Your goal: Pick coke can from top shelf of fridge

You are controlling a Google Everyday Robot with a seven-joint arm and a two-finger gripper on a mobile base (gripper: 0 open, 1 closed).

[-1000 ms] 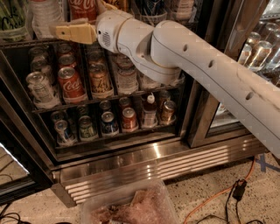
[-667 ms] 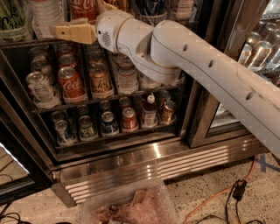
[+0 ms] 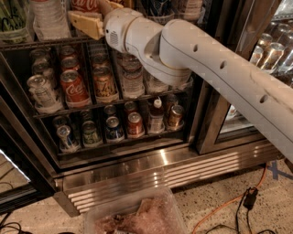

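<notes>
The coke can (image 3: 84,4), red with white script, stands on the fridge's top shelf (image 3: 27,44) at the upper edge of the camera view; only its lower part shows. My gripper (image 3: 103,11) is at that shelf, right at the can. One tan finger (image 3: 84,23) lies in front of and just below the can, and the other finger (image 3: 120,3) is to the can's right, so the can sits about between them. The jaws are spread apart. My white arm (image 3: 197,59) crosses from the right in front of the fridge (image 3: 137,167).
Clear bottles (image 3: 48,18) stand left of the can. The middle rack holds another red Coke can (image 3: 73,89), an orange-gold can (image 3: 104,84) and a silver can (image 3: 41,91). Small cans fill the rack below. A plastic bin (image 3: 137,215) and cables (image 3: 247,199) lie on the floor.
My gripper has moved slightly, closer around the coke can on the top shelf. The can has not moved.
</notes>
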